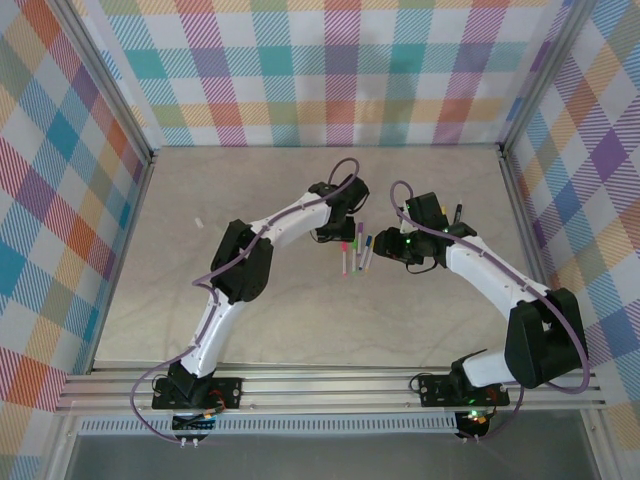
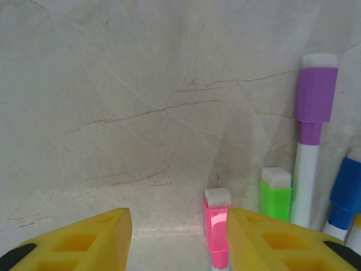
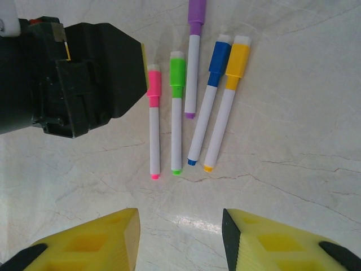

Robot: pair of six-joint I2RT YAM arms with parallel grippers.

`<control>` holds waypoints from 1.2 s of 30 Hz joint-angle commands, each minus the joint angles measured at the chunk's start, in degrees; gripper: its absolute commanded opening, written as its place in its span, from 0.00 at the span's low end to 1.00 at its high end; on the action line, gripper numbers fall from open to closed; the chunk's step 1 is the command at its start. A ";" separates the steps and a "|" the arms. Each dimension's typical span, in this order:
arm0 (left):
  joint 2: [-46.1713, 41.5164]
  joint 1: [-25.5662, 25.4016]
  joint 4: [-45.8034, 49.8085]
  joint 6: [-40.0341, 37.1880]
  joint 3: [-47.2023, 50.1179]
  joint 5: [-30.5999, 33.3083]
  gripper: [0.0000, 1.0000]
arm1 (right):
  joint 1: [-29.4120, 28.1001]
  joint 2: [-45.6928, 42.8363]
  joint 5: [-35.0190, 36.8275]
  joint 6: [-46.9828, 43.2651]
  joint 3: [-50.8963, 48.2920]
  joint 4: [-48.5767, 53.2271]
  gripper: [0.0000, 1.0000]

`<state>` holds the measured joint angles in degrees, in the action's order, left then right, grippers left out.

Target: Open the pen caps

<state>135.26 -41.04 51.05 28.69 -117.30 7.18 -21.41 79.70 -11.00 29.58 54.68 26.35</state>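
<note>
Five slim white pens (image 1: 357, 252) lie side by side mid-table, all capped. In the right wrist view their caps are pink (image 3: 153, 86), green (image 3: 177, 70), purple (image 3: 196, 11), blue (image 3: 219, 56) and yellow (image 3: 238, 55). My left gripper (image 2: 177, 231) is low over the caps' end and open. The pink cap (image 2: 217, 226) lies between its fingers, close to the right finger (image 2: 265, 240), ungripped. The green cap (image 2: 275, 195), purple cap (image 2: 316, 93) and blue cap (image 2: 347, 189) lie to its right. My right gripper (image 3: 180, 231) is open and empty, short of the pens' coloured tail ends.
The left gripper's black body (image 3: 73, 73) stands just left of the pink pen. A dark pen (image 1: 458, 212) lies behind the right arm. Checked walls (image 1: 330, 70) close in the pale marbled table (image 1: 230, 190) on three sides.
</note>
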 commanded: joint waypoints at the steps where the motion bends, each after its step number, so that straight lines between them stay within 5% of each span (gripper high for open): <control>1: 0.66 -1.20 1.62 0.32 -2.33 0.73 0.47 | -0.04 -0.43 -0.13 -0.16 -0.27 -0.82 0.44; 17: 2.74 -2.82 2.57 1.41 -2.29 0.20 0.44 | -0.04 2.12 -1.12 -0.61 0.78 -1.12 0.42; 36: 7.34 -2.88 5.24 1.19 -2.36 1.29 0.23 | 0.05 5.04 -2.26 -0.28 0.76 -2.40 0.39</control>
<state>139.13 -43.27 53.74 30.22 -119.94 9.13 -21.41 83.90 -11.84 29.56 54.68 25.23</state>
